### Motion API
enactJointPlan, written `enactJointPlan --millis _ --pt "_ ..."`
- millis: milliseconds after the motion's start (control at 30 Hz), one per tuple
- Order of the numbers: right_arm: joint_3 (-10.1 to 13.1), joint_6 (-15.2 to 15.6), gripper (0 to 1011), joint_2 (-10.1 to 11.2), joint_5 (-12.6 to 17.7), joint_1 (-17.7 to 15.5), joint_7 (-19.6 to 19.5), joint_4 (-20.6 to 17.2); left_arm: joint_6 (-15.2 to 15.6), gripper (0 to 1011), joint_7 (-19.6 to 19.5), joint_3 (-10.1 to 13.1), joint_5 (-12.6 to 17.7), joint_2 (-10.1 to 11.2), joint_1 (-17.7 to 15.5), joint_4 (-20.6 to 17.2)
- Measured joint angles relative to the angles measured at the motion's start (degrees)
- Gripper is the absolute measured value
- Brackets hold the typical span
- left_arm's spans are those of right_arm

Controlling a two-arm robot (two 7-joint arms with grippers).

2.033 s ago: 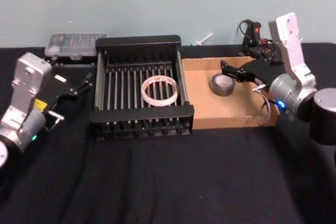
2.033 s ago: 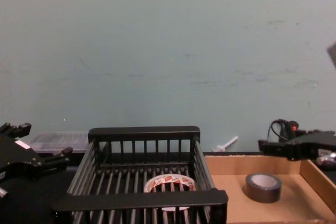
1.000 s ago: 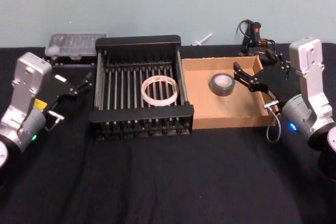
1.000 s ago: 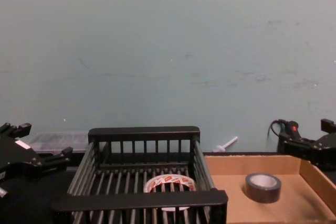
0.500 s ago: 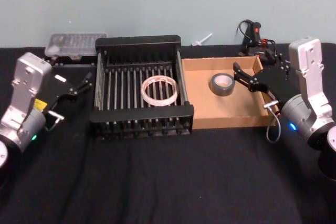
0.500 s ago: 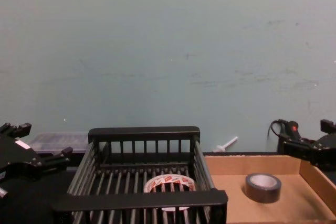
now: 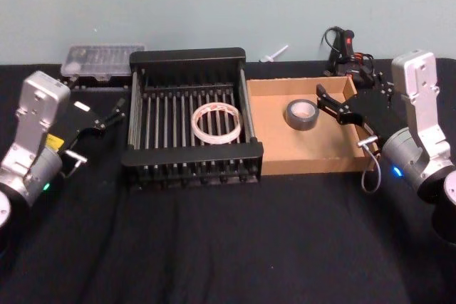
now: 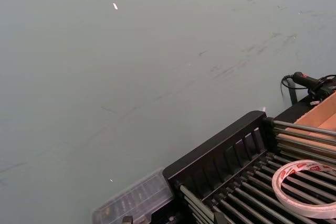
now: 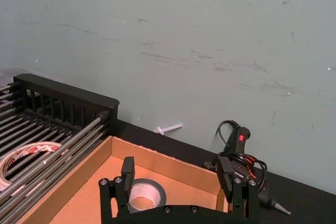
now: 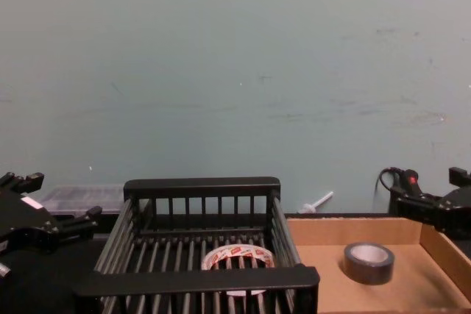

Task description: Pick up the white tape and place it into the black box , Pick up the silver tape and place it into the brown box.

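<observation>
Retreat of right hand (image 7: 354, 102) noted: two seconds back it was over silver tape (image 7: 301, 114), now pulled to brown box's (image 7: 313, 158) right wall, fingers spread, nothing held. Silver tape left flat on brown box floor. White tape (image 7: 216, 122) flat on black box (image 7: 192, 156) bars. Both placements judged done. Left hand (image 7: 100, 114) parked left of black box on desk (image 7: 228, 247), spread, unmoved. Red print on white tape, not readable.

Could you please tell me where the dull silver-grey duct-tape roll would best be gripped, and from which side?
Probably from above: the dull silver-grey duct-tape roll lies flat in the shallow tan cardboard box, hollow core upward. Pinch its ring wall, one finger in the core, one outside.
</observation>
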Motion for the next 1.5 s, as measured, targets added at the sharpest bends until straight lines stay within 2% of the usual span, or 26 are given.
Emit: enactJointPlan --millis 1500 --pt "0.00 0.02 1002 0.00 0.02 0.01 0.00 -0.01 0.00 1001 0.00 0.00 0.00 0.00 0.00 0.00"
